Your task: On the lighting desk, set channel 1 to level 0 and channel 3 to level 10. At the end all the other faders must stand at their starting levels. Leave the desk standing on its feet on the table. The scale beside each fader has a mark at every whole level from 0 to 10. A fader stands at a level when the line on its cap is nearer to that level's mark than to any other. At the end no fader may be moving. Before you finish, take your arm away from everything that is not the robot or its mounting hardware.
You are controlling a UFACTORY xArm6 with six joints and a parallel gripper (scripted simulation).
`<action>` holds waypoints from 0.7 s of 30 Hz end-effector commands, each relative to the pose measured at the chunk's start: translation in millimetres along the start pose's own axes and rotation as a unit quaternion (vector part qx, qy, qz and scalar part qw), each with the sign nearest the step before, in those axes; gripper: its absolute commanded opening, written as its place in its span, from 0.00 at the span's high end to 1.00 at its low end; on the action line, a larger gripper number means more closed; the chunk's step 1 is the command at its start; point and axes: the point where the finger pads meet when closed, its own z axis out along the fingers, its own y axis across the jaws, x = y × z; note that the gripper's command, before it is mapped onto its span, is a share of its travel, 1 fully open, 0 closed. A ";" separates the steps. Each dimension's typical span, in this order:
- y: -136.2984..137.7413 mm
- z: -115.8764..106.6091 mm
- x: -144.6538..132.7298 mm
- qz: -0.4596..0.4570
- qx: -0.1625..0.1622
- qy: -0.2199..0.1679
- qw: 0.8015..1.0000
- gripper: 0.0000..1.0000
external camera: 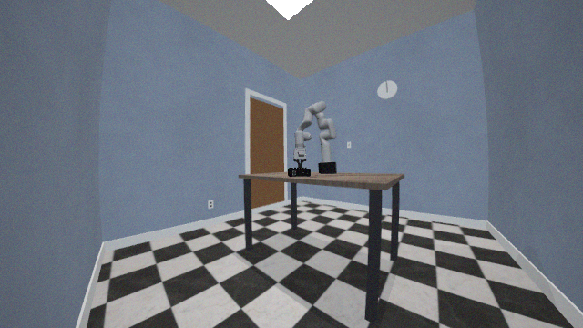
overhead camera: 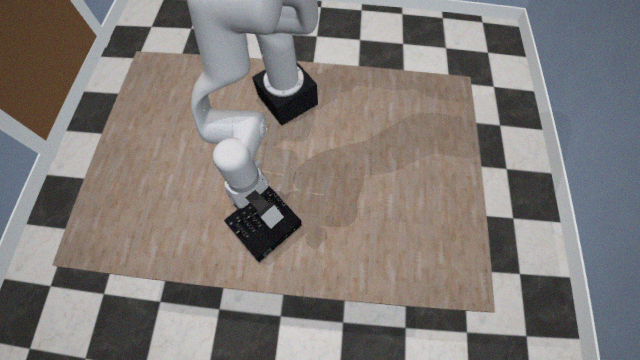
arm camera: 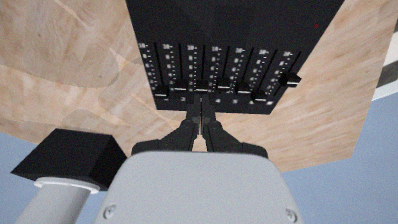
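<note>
The black lighting desk (overhead camera: 262,224) stands flat on the wooden table near its front edge; it is small in the exterior view (external camera: 299,172). In the wrist view the desk (arm camera: 220,50) shows several faders side by side. Most caps sit low, near the end facing me. The rightmost cap (arm camera: 290,79) stands a little higher. My gripper (arm camera: 200,102) is shut with nothing between the fingers. Its tips are right at the near side of the third cap from the left (arm camera: 201,86); I cannot tell whether they touch it. Channel numbers are too small to read.
The arm's black base block (overhead camera: 285,95) stands at the back of the table, also in the wrist view (arm camera: 70,157). The table's front edge (overhead camera: 280,295) runs not far in front of the desk. A chequered floor lies below.
</note>
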 end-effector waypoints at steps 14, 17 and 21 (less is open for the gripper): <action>1.1 -1.0 6.8 0.000 -0.001 0.001 1.000 1.00; 1.1 -1.0 8.4 0.000 -0.001 0.001 1.000 1.00; 1.1 -1.1 10.6 0.000 -0.001 0.001 1.000 1.00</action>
